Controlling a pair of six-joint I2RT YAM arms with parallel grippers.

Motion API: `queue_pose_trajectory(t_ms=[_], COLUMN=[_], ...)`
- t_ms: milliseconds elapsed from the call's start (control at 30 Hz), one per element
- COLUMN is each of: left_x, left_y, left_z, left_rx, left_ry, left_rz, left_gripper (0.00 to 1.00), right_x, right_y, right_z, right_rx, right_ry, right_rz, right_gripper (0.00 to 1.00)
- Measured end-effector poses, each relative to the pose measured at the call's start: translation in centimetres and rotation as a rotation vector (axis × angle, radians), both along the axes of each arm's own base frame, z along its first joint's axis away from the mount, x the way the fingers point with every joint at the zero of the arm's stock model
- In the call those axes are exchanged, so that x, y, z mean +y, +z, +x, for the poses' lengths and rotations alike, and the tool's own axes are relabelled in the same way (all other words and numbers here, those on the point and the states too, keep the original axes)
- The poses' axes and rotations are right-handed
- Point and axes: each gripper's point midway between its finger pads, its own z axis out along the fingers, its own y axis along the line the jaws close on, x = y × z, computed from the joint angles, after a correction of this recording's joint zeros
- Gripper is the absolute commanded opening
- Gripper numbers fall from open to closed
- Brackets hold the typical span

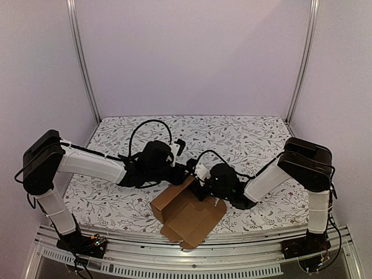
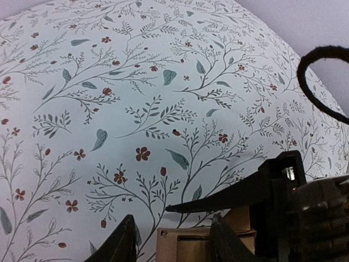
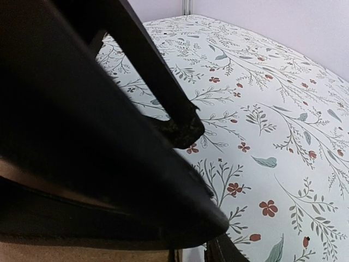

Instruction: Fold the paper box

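Observation:
The paper box (image 1: 189,216) is a brown cardboard piece, partly folded with flaps spread, at the near edge of the table between both arms. My left gripper (image 1: 185,172) reaches in from the left to its far corner. In the left wrist view its two dark fingers (image 2: 124,243) stand apart over a cardboard edge (image 2: 185,245), with a gap showing beside the left finger. My right gripper (image 1: 201,185) meets the same corner from the right, and one of its thin black fingers (image 2: 218,201) crosses above the cardboard. Dark shapes fill most of the right wrist view, over a strip of cardboard (image 3: 82,255).
The floral tablecloth (image 1: 232,133) covers the table to the back wall. Metal frame posts (image 1: 84,64) rise at both back corners. A black cable (image 2: 322,82) loops at the right of the left wrist view. The metal rail (image 1: 192,256) runs along the near edge.

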Motion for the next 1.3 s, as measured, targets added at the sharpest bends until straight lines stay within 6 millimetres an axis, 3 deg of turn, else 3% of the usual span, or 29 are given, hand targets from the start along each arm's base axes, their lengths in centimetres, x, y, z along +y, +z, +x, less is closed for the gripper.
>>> queue_pose_trajectory(t_ms=[200,300,433,533,967,1133,1300], left_x=[-0.1,-0.2,-0.1,-0.2,-0.1,0.5,1.7], left_y=[-0.1,-0.1,-0.1,0.0,0.3,2.1,5.5], left_z=[0.0,0.0,0.0,0.0,-0.3,-0.5,-0.6], left_rx=[0.004,0.004,0.004,0.004,0.004,-0.014,-0.071], left_ry=[-0.003,-0.004,-0.003,-0.002,-0.006,-0.001,0.015], left_rz=[0.001,0.001,0.001,-0.001,0.001,0.000,-0.011], left_gripper=[0.45,0.45,0.45,0.45,0.46,0.47,0.48], right_x=[-0.4,-0.8,-1.1,-1.1,-1.3,-1.7,-2.8], right_y=[-0.5,-0.9,-1.3,-1.2,-0.8,0.8,2.0], right_z=[-0.2,-0.4,-0.5,-0.6,-1.4,-2.8,-4.9], right_rx=[0.001,0.007,0.013,0.010,0.025,0.030,0.063], right_ry=[-0.003,-0.005,-0.010,-0.004,0.034,0.113,0.211], right_rz=[-0.011,-0.021,-0.030,-0.031,-0.076,-0.135,-0.235], right_gripper=[0.38,0.35,0.09,0.00,0.00,0.00,0.00])
